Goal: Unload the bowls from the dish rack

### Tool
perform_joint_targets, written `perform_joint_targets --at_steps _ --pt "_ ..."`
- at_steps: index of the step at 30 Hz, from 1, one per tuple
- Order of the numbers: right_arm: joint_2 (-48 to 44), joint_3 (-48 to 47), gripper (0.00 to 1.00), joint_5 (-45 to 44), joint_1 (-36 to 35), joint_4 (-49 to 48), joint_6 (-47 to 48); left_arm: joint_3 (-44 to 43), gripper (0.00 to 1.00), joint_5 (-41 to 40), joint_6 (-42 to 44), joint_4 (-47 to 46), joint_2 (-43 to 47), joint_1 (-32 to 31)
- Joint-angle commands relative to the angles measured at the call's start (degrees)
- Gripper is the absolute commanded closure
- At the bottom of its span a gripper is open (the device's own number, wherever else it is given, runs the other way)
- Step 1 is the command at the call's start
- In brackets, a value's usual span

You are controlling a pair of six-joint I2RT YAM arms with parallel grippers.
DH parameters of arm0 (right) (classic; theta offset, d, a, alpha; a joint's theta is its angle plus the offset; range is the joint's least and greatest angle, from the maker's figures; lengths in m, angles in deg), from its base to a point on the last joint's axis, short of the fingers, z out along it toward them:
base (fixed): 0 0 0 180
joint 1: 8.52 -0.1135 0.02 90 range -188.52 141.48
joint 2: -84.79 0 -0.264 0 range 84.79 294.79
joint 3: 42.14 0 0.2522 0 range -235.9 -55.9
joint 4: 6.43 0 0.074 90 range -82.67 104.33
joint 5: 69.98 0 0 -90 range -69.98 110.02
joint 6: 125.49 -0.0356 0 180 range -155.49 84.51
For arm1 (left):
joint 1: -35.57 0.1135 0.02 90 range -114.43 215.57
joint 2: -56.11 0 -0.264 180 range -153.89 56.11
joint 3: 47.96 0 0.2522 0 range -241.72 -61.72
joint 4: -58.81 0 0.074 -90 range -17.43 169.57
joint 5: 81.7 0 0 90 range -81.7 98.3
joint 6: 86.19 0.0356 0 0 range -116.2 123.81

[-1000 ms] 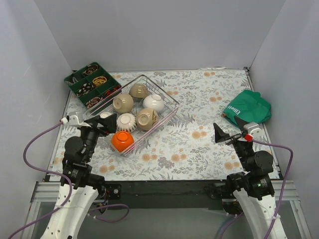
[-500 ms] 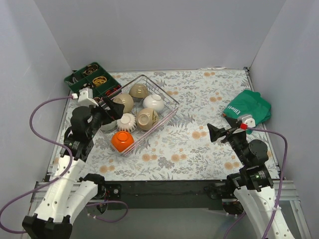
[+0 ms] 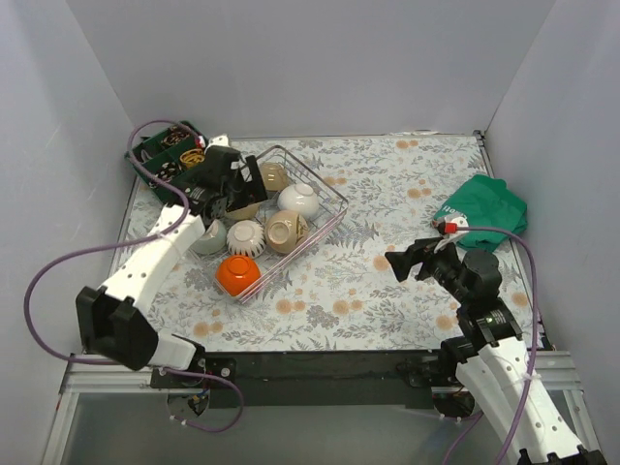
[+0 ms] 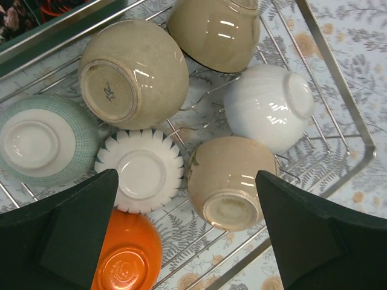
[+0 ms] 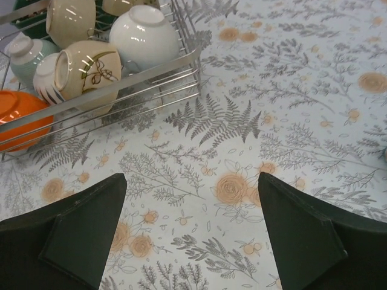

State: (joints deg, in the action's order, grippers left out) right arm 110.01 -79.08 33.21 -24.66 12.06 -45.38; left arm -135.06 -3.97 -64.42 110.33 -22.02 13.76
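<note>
Bowls [image 4: 142, 169] in the dish rack [image 4: 358, 128] lie beneath the left end effector [image 4: 184, 176].

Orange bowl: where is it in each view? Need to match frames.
Top external: orange bowl at the dish rack's near end, left of centre.
Left wrist: bottom left, cut by the frame edge.
Right wrist: far left edge, behind rack wires.
Shared landmark: the fluted white bowl beside it.

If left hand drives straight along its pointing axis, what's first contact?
Probably the upturned bowls in the dish rack: the left hand is open above the scalloped white bowl and the tan bowl. Which touches first, depth unclear.
</note>
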Motion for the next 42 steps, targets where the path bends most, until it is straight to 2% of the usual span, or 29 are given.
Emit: perform_joint_targets --at_steps 1,3,7,13,19,28,42 --pt "4.13 -3.71 0.01 3.59 0.06 2.38 -4.34 -10.84 0.02 -17.15 1.43 8.02 -7.81 -3.68" --pt "6.94 -4.07 0.01 7.01 0.15 3.43 -3.38 -13.22 0.02 -24.24 1.08 9.61 -12.47 -5.17" --pt "8.63 -3.72 0.01 9.22 -0.47 3.53 -3.21 -17.52 0.02 -30.77 0.12 9.79 -18.37 -6.41" --pt "6.96 -2.93 0.01 7.82 -3.1 3.18 -2.42 -24.03 0.02 -37.73 -2.35 13.83 -27.77 -6.41" --pt "5.81 -2.05 0.01 5.18 -5.21 3.18 -1.8 -29.57 0.02 -39.58 -3.67 16.11 -34.79 -6.76" --pt "4.94 -1.43 0.01 2.28 -7.59 3.0 -1.18 -34.84 0.02 -44.06 -5.86 21.55 -40.7 -7.9" --pt "3.88 -0.29 0.02 1.05 -9.52 1.86 -1.27 -37.23 0.02 -47.32 -8.42 26.14 -45.36 -8.96"
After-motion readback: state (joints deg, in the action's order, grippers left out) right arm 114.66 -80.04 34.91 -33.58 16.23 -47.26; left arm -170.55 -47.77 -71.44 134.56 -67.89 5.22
